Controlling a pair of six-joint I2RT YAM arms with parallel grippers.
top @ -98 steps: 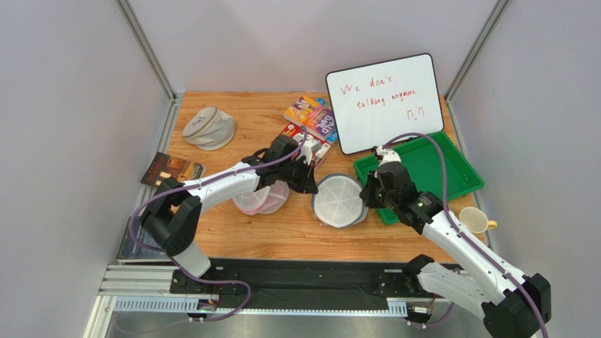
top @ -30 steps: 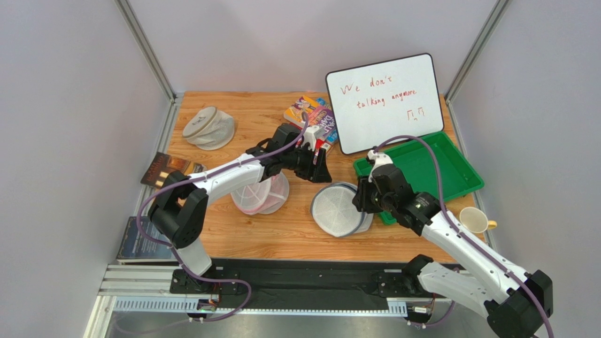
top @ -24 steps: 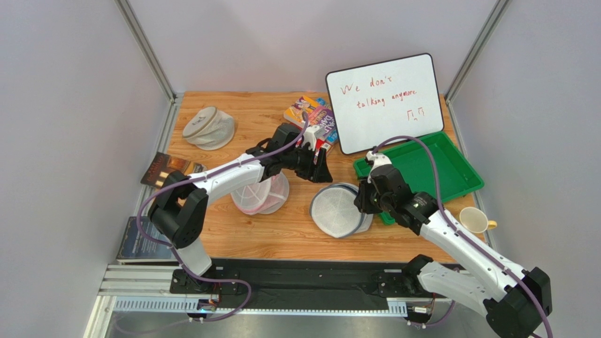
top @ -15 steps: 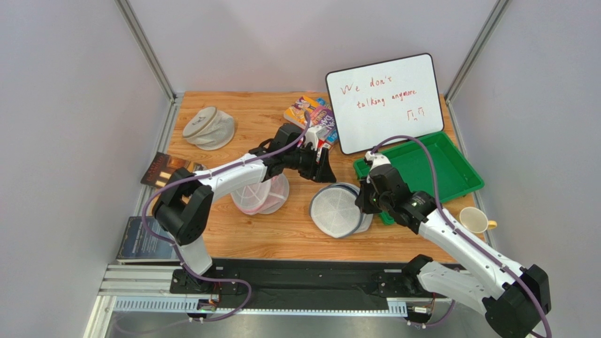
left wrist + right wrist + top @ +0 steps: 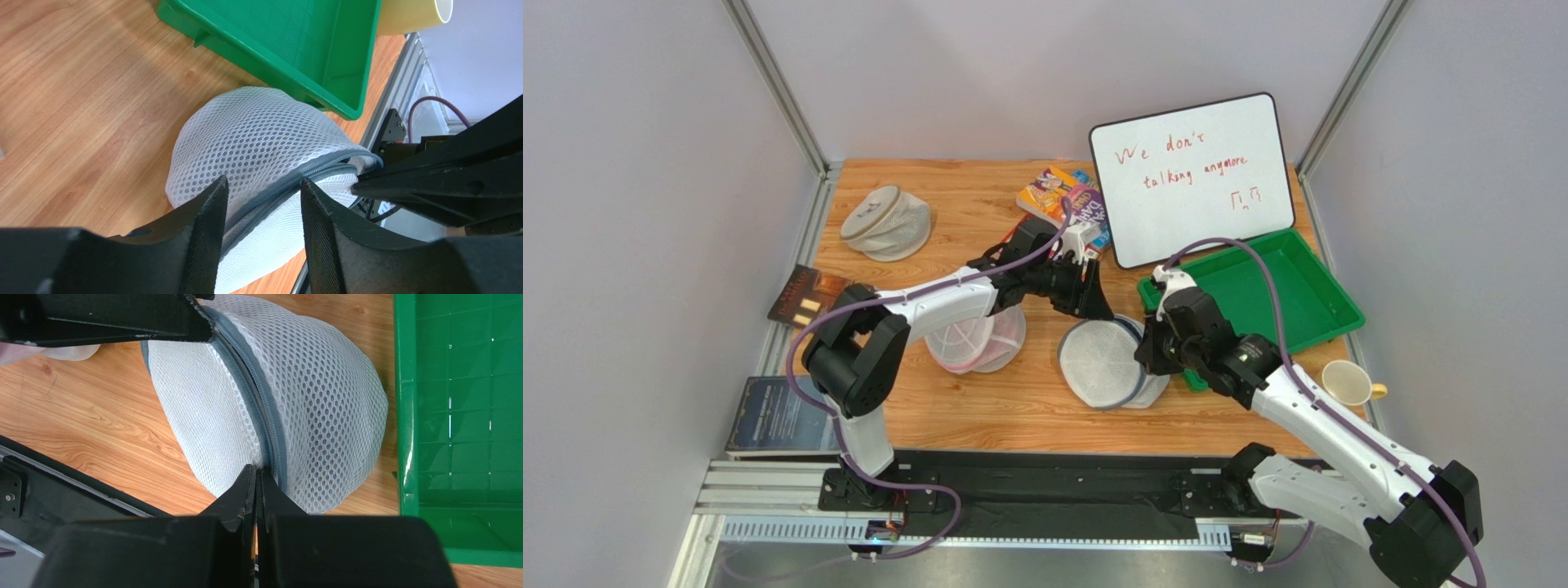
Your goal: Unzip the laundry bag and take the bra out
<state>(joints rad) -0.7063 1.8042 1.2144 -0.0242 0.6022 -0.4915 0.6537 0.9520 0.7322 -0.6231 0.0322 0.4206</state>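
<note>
The laundry bag (image 5: 1100,364) is a white mesh drum with a grey-blue zipper rim, lying mid-table beside the green tray. My left gripper (image 5: 1090,298) is at its far upper edge. In the left wrist view it (image 5: 263,184) is open, its fingers either side of the zipper rim on the bag (image 5: 258,135). My right gripper (image 5: 1143,347) is at the bag's right edge. In the right wrist view it (image 5: 256,471) is shut, tips pinched on the bag (image 5: 325,398) right at the zipper line. The bra is hidden.
A pink-tinted mesh bag (image 5: 977,341) lies under the left arm. A beige-grey bag (image 5: 885,221) sits at the back left. The green tray (image 5: 1259,294) is close to the bag's right side. A whiteboard (image 5: 1192,178), books (image 5: 817,294) and a yellow cup (image 5: 1351,382) stand around.
The right gripper has shut at the zipper rim. The left gripper has moved right onto the bag's far edge, its jaws wider. The bag has shifted slightly towards me.
</note>
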